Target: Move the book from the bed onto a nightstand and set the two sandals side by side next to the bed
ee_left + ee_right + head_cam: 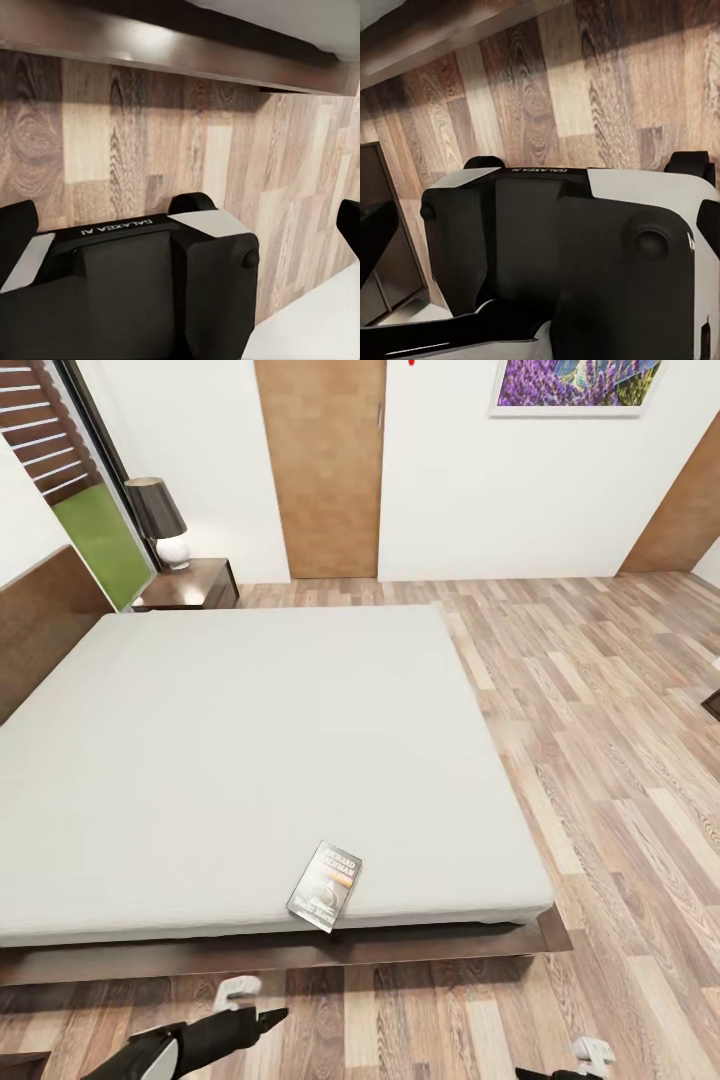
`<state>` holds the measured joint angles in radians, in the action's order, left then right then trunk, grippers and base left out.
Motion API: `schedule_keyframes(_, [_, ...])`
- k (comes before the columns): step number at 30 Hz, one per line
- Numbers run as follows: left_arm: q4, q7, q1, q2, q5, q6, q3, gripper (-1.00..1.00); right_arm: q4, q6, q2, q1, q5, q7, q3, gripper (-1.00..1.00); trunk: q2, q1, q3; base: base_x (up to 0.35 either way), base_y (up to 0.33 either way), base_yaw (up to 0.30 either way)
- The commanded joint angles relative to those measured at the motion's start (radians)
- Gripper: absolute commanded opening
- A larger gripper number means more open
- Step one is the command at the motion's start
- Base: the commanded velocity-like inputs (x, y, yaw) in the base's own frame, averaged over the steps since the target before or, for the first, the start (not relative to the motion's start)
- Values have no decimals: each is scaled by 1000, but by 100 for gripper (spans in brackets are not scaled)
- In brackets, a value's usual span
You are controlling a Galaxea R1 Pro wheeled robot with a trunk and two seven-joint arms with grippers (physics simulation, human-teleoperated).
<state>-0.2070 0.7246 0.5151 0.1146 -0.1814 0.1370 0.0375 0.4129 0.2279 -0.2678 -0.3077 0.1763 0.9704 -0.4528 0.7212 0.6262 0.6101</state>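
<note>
Book (325,886): lies flat on the mattress near the bed's front edge, toward its right front corner, cover up, one corner reaching the mattress edge.
Bed (230,760): pale mattress on a dark wooden platform, headboard at the left of the head view; its frame edge also runs across the left wrist view.
Nightstand (190,584): dark wood, at the far end of the bed beside the headboard, carrying 1 lamp (160,520) with a dark shade and white base.
Left gripper (238,992): low over the plank floor (600,760), just in front of the bed frame, left of the book and below it; well apart from the book, nothing between its fingers; whether the fingers are spread or closed I cannot tell.
Right gripper (590,1052): at the lower right edge of the head view, over the floor, well apart from the book; finger state cannot be told, no object seen in it.
Far wall: 2 tan doors (325,465) and 1 framed purple picture (570,385).
</note>
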Motion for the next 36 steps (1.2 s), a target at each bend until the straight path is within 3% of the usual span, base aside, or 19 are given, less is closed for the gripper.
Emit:
schedule_keyframes(1, [0,4,0,2,-5,10,4,100,3,12,1,-1,8,7,-9,100,1,0,1,0,0,0])
schedule_keyframes(3, [0,4,0,7,-6,9,4,100,8,43,2,-1,7,8,-8,100,1,0,1,0,0,0])
schedule_keyframes(5, [0,4,0,9,-6,8,4,100,35,119,43,-1,7,7,-7,100,1,0,1,0,0,0])
schedule_keyframes(7, [-1,5,0,10,-6,8,4,100,69,185,104,-2,6,6,-6,100,1,0,1,0,0,0])
schedule_keyframes(8, [-1,10,0,10,-7,8,4,100,96,221,164,-3,5,3,-6,100,1,0,1,0,0,0])
schedule_keyframes(9, [-1,11,0,10,-7,9,4,100,100,226,193,-3,5,2,-6,100,1,0,1,0,0,0])
schedule_keyframes(14, [-2,12,0,10,-7,9,4,100,104,222,260,-4,5,0,-6,100,1,0,1,0,0,0])
schedule_keyframes(26, [-2,13,0,8,-7,8,5,100,106,219,317,-11,3,-3,-6,100,1,0,1,0,0,0])
schedule_keyframes(36, [-2,12,0,8,-8,9,5,100,105,217,327,-14,3,-37,-6,100,1,0,1,0,0,0])
